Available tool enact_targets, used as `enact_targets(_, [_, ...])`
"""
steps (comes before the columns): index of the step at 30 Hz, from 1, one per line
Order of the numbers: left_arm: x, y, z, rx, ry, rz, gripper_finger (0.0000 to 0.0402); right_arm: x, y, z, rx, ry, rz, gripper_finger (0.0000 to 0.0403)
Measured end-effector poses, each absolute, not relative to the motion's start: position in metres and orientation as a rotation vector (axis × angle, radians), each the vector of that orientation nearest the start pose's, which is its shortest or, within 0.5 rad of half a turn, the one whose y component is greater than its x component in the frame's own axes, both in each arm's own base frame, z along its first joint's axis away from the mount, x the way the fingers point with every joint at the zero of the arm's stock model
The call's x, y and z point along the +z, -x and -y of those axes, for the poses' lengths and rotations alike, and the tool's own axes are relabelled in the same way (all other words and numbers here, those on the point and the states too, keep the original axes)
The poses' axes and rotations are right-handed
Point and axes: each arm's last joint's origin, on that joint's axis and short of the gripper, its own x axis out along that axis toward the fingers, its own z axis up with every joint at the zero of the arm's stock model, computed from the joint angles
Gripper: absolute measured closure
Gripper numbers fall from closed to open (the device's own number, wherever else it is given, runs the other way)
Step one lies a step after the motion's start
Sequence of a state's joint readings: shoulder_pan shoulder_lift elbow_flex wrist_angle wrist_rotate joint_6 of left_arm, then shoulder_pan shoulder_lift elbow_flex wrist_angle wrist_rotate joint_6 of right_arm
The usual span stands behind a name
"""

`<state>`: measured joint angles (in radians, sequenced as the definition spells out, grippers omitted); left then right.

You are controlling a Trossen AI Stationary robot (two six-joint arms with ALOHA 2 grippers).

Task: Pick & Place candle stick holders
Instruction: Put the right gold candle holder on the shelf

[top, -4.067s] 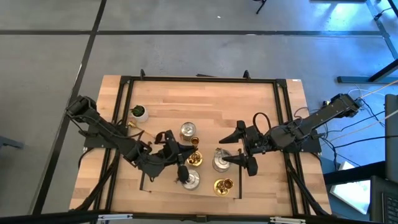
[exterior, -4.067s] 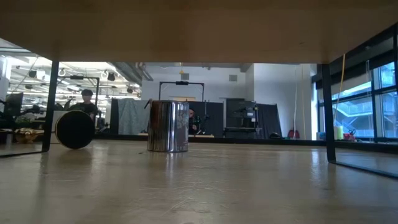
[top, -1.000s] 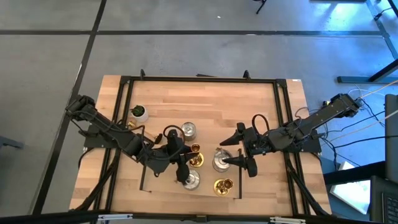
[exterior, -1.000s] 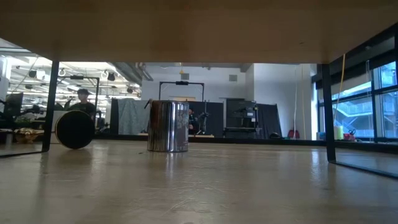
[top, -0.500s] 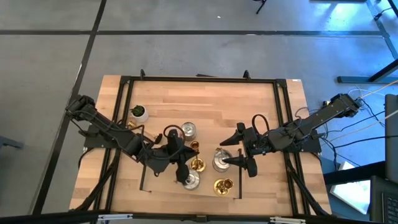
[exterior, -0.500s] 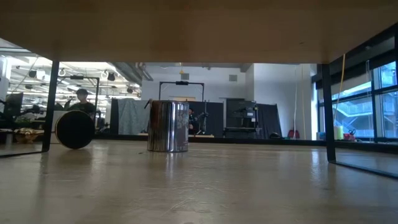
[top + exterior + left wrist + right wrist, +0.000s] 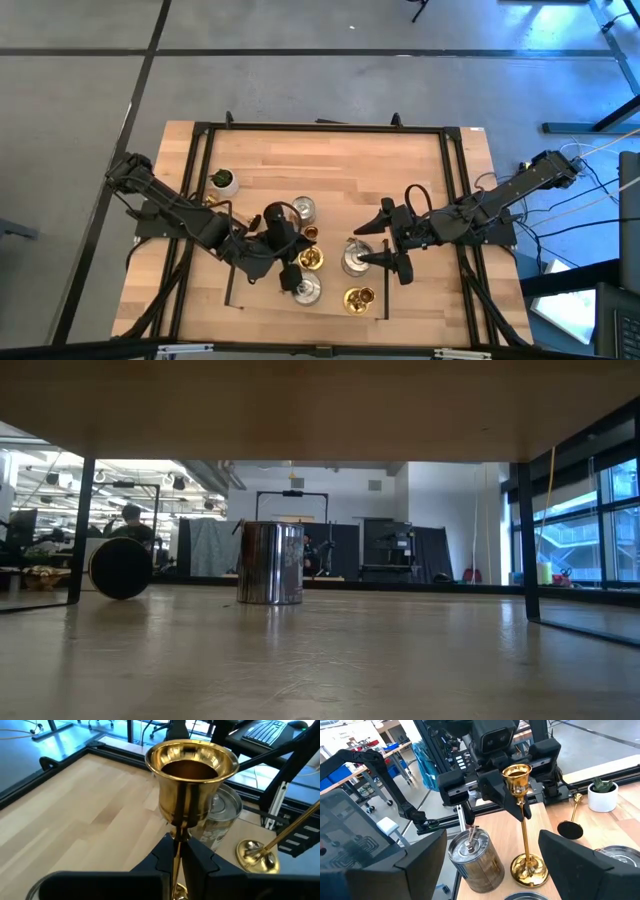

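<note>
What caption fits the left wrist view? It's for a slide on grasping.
Left gripper shut on the slim stem of a gold candle stick holder, silver canister behind.

gold holder (image 7: 191,780): glossy brass | silver canister (image 7: 476,857): dull brushed metal | table (image 7: 350,170): pale matt wood

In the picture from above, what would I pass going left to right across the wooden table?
Small potted plant → left gripper shut on a gold candle holder → silver-grey canister → open right gripper.
</note>
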<state>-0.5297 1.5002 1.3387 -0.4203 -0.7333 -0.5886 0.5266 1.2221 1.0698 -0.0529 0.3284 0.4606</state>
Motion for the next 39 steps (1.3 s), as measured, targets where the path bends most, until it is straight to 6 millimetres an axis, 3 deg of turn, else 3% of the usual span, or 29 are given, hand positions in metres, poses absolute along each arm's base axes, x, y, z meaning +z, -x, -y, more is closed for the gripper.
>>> enact_targets(13, [0.334,-0.297,0.15,0.343,0.221,-0.394,0.0385,0.354,-0.242,-0.13,0.15,-0.371,-0.23,0.0084])
enact_targets(39, [0.325,-0.293,0.152,0.282,0.333,-0.499,0.0294,0.353,-0.241,-0.13,0.146,-0.364,-0.245,0.0084])
